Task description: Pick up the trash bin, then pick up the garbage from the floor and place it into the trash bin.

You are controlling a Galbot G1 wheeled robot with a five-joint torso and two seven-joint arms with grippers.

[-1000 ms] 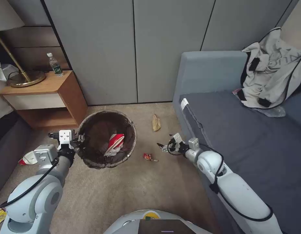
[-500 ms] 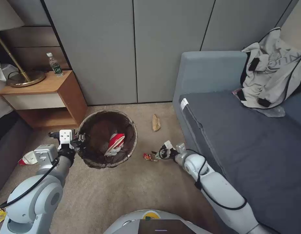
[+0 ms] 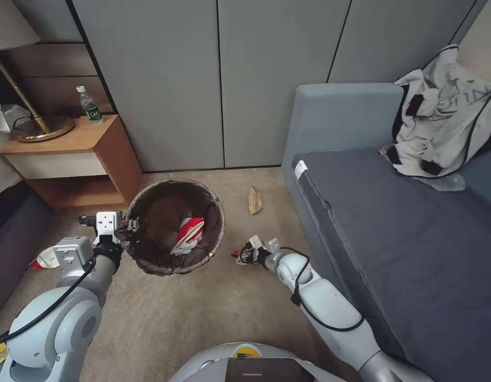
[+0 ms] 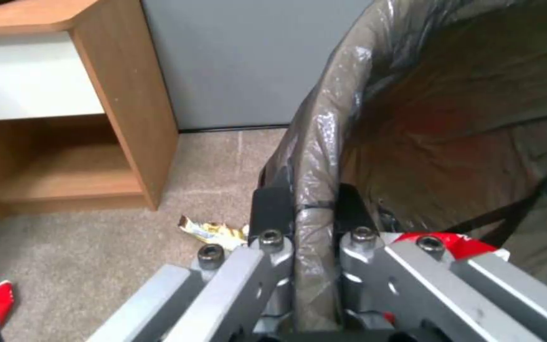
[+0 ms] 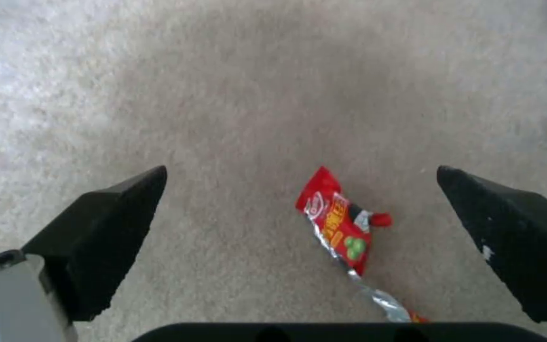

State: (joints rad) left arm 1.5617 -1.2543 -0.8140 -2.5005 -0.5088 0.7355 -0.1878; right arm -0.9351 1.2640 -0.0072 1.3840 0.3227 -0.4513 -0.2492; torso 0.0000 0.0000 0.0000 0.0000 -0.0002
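The trash bin is pinched at its rim by the left gripper; just beside the bin, the right gripper is spread wide and empty over the red wrapper; the flat foil could be missed.

A clear water bottle stands upright beside a brass lamp base on the wooden nightstand against grey wall panels, while a white-and-black jacket lies crumpled on the grey sofa across the beige carpet.
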